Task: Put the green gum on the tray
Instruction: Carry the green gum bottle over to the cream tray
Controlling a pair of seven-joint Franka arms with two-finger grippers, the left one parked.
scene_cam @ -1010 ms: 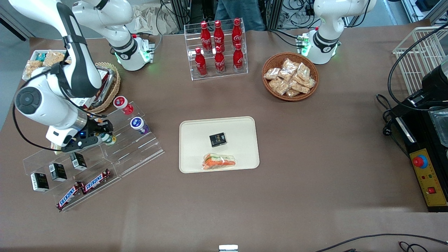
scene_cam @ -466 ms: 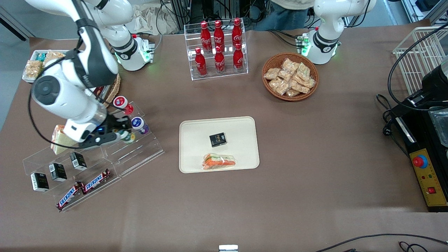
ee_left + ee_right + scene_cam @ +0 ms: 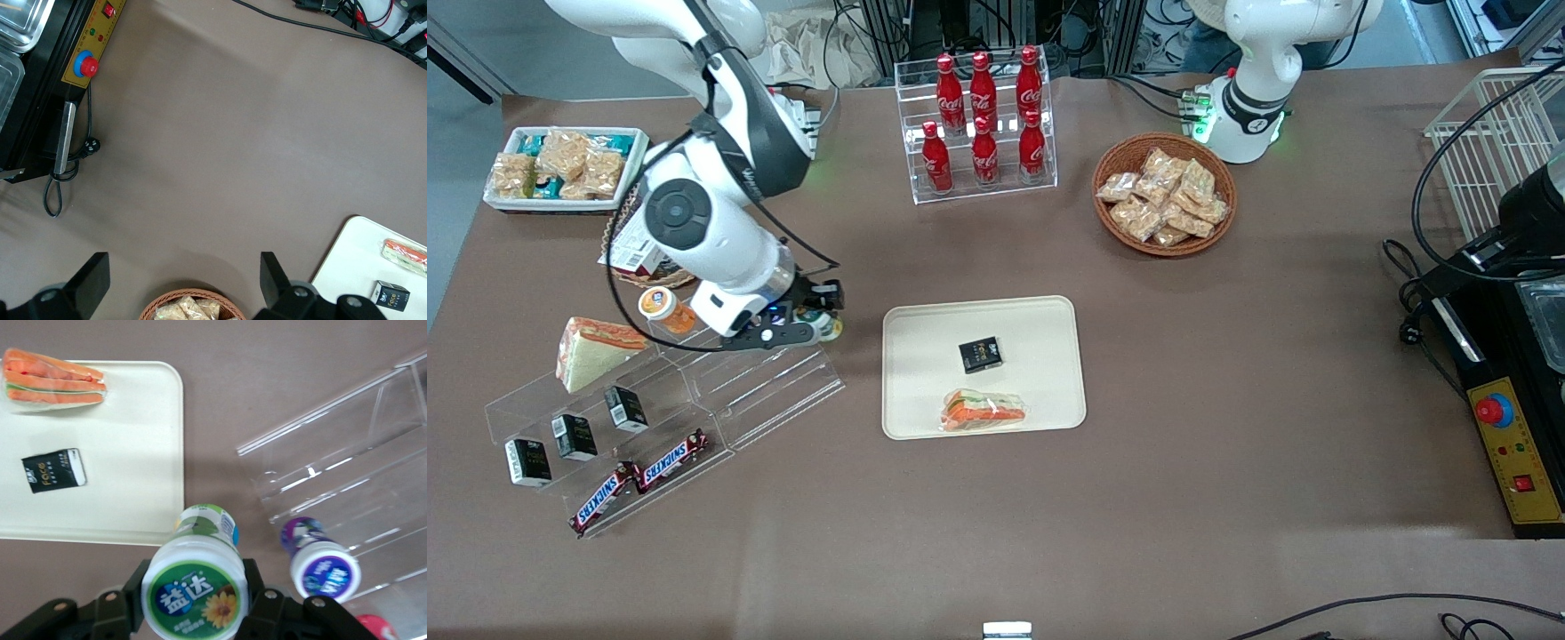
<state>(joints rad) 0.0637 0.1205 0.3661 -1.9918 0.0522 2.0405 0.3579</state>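
The gripper (image 3: 818, 322) hangs above the bench between the clear stepped rack (image 3: 765, 382) and the tray (image 3: 925, 320), just off the tray's edge toward the working arm's end of the table. Its fingers (image 3: 257, 607) are about half open around the green gum (image 3: 195, 590), pressing both sides of the bottle just under the white lid. The bottle is lifted clear of the rack and not yet over the tray. On the tray lie a small black box (image 3: 980, 355) and a wrapped sandwich (image 3: 984, 411). A purple bottle (image 3: 319, 560) stands on the rack close beside the gripper.
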